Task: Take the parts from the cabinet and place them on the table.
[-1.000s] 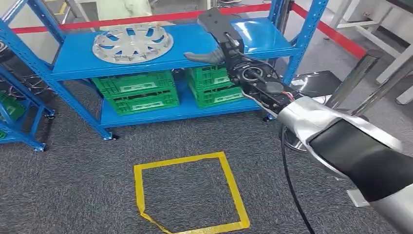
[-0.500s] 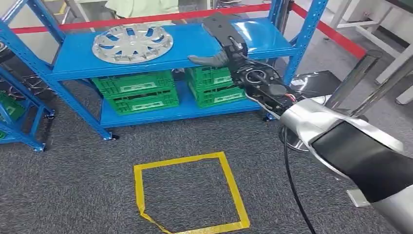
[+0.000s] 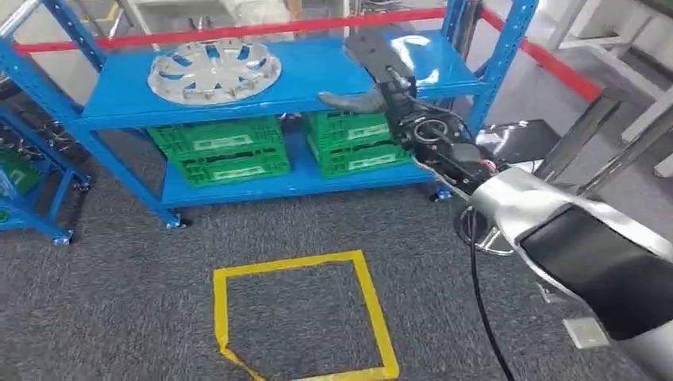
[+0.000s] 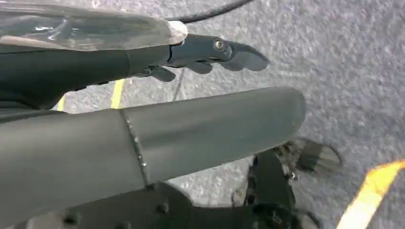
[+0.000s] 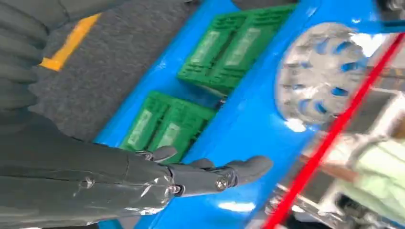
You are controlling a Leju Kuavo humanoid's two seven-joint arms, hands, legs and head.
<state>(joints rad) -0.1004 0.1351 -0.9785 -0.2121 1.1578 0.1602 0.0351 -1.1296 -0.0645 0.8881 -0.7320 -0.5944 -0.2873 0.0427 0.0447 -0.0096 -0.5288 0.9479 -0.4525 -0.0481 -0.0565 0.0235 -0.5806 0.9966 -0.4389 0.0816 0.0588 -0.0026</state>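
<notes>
A silver hubcap (image 3: pixel 214 71) lies flat on the left half of the blue cabinet's top shelf (image 3: pixel 127 95). My right hand (image 3: pixel 373 67) reaches over the right half of that shelf, fingers stretched out and thumb spread, holding nothing, well to the right of the hubcap. In the right wrist view the same hand (image 5: pixel 191 176) hovers above the blue shelf with the hubcap (image 5: pixel 325 71) some way beyond its fingertips. My left hand (image 4: pixel 181 124) hangs above the grey carpet, fingers straight and empty.
Green crates (image 3: pixel 218 147) (image 3: pixel 353 139) fill the lower shelf. A yellow tape square (image 3: pixel 298 317) marks the carpet in front. Red barrier tape (image 3: pixel 238 30) runs behind the cabinet, with a person (image 3: pixel 262 8) beyond it. Another blue rack (image 3: pixel 24 175) stands left, metal table legs (image 3: pixel 603 127) right.
My right hand has drifted slightly right and lower over the shelf. The view has shifted a little. The hubcap has stayed put.
</notes>
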